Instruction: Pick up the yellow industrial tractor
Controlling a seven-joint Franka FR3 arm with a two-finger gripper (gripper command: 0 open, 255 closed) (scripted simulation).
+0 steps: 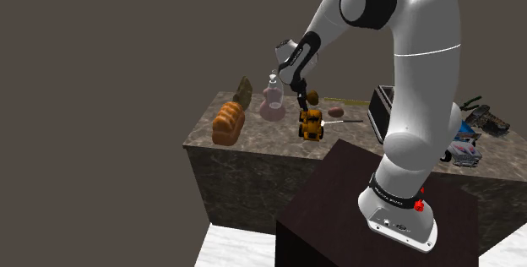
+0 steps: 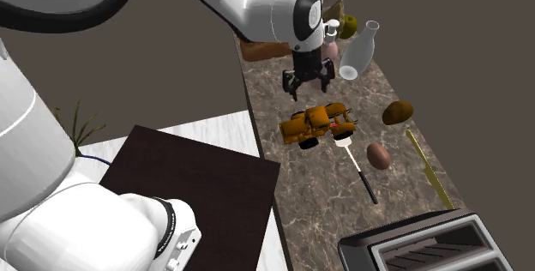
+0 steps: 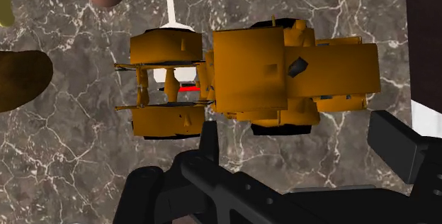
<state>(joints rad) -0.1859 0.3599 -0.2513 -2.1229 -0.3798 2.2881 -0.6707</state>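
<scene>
A yellow-orange tractor (image 1: 312, 125) stands on the marble counter (image 1: 253, 143) near its front edge. From the second exterior view the tractor (image 2: 319, 125) sits just beside the dark stand's corner, with a white-headed utensil (image 2: 358, 166) lying against it. My black gripper (image 2: 309, 89) hangs a little above the counter, on the bottle's side of the tractor. Seen from the wrist, the tractor (image 3: 269, 77) lies just beyond the fingertips (image 3: 210, 141). The gripper (image 3: 304, 144) is open, its fingers wide apart and touching nothing.
A bread loaf (image 1: 228, 122) and a clear bottle (image 2: 358, 51) stand past the tractor. Two brown lumps (image 2: 398, 111) (image 2: 378, 154) and a long yellow-green knife (image 2: 429, 171) lie beside it. A toaster (image 2: 420, 243) sits further along the counter. The dark stand (image 2: 189, 192) abuts the counter's edge.
</scene>
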